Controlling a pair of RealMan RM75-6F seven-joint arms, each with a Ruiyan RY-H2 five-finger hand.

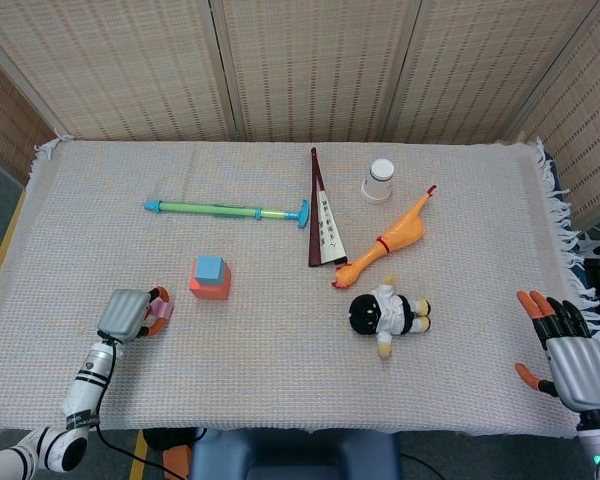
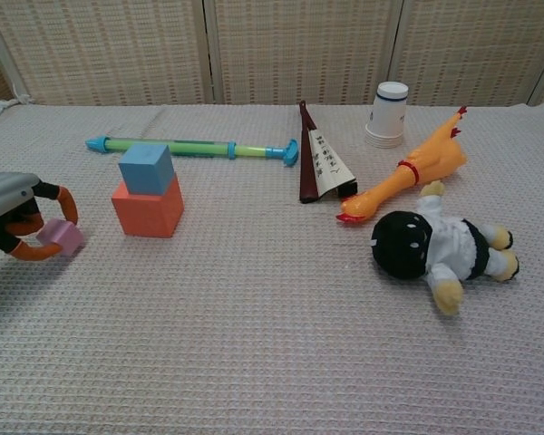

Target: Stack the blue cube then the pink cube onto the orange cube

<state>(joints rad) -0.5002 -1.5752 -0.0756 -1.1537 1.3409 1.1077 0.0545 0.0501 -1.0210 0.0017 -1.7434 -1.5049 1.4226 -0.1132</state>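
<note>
The pink cube (image 2: 60, 236) sits at the far left of the chest view, and the left hand (image 2: 16, 216) is wrapped right around it: orange-tipped fingers (image 2: 65, 201) hook over the top while another curls beneath, pinching the cube between them. From the head view that same left hand (image 1: 130, 314) shows at lower left, with the pink cube (image 1: 161, 310) peeking out at its fingertips. Just to the right of it, the blue cube (image 2: 146, 169) stands on the orange cube (image 2: 148, 209), slightly turned, the two touching and apart from the hand.

Over at the lower right of the head view, the right hand (image 1: 570, 352) lies at the table's (image 1: 280, 360) edge, fingers spread and holding nothing.

Further back, a green and blue stick (image 1: 225, 210) lies across the upper left, a folded fan (image 1: 323, 218) runs down the centre, a white cup (image 1: 379, 180) stands upper right, a rubber chicken (image 1: 385, 240) slants beside it, and a plush doll (image 1: 388, 315) lies below.
</note>
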